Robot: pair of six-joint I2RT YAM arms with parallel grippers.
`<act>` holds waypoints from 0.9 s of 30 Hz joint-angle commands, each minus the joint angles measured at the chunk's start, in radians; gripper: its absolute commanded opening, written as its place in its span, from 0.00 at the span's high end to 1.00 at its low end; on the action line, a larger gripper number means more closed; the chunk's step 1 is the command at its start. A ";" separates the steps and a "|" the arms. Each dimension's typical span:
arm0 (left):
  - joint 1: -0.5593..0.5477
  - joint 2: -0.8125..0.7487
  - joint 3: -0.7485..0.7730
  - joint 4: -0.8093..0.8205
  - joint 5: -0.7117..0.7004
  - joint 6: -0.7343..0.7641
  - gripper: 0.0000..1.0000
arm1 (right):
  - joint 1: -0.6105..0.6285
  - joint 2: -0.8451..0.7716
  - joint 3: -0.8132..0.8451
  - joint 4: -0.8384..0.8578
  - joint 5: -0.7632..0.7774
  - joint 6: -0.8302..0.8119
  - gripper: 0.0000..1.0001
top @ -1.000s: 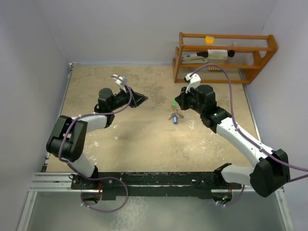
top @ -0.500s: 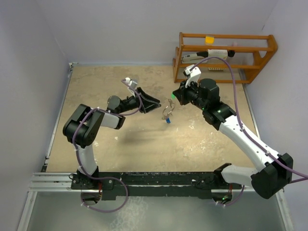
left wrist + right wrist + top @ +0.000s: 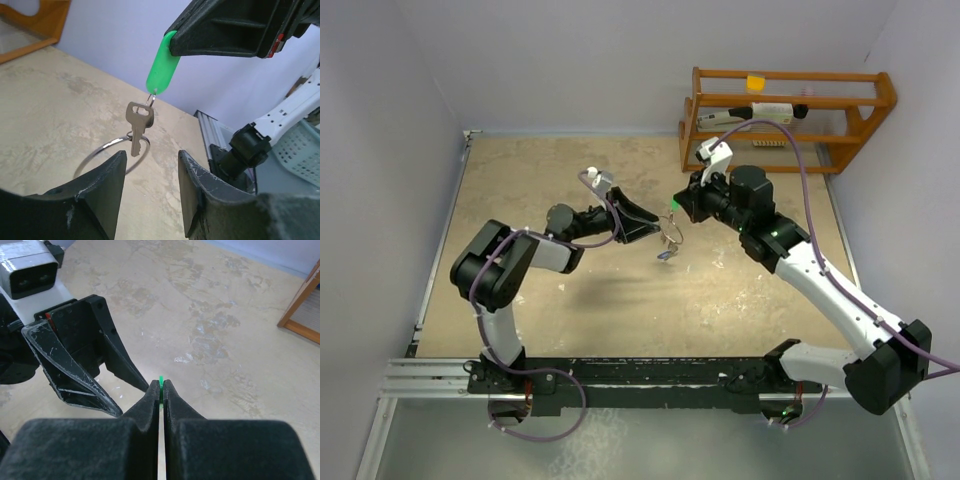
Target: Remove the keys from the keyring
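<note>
My left gripper (image 3: 151,156) has swung in from the left of the table (image 3: 520,180) over the last second, and my right gripper (image 3: 160,386) has lifted the bunch a little higher. The left jaws stand apart and empty, one finger on each side of where the ring (image 3: 95,151) hangs, just short of it and not touching. I judge the gap is kept wide so the thin wire can slip between the pads before I close. The right jaws are clenched on the green head (image 3: 161,62), pinching its top so the rest dangles free. A silver key (image 3: 137,125) hangs from a small link at the head's lower end, and the ring loops behind that key, clear of the table. Holding the bunch aloft, I think, gives the left gripper room to take the ring from the side. From above, a bluish key (image 3: 664,256) shows lowest, too small to read well.
</note>
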 commanded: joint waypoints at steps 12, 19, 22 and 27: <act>-0.069 -0.283 0.034 -0.835 -0.279 0.830 0.51 | 0.041 -0.046 0.053 0.066 -0.054 0.030 1.00; -0.087 -0.273 0.004 -0.799 -0.268 0.824 0.50 | 0.049 -0.047 0.066 0.066 -0.059 0.030 1.00; -0.092 -0.262 0.002 -0.749 -0.261 0.795 0.52 | 0.052 -0.049 0.065 0.071 -0.061 0.033 1.00; -0.095 -0.239 -0.002 -0.640 -0.222 0.717 0.55 | 0.054 -0.049 0.056 0.076 -0.058 0.036 1.00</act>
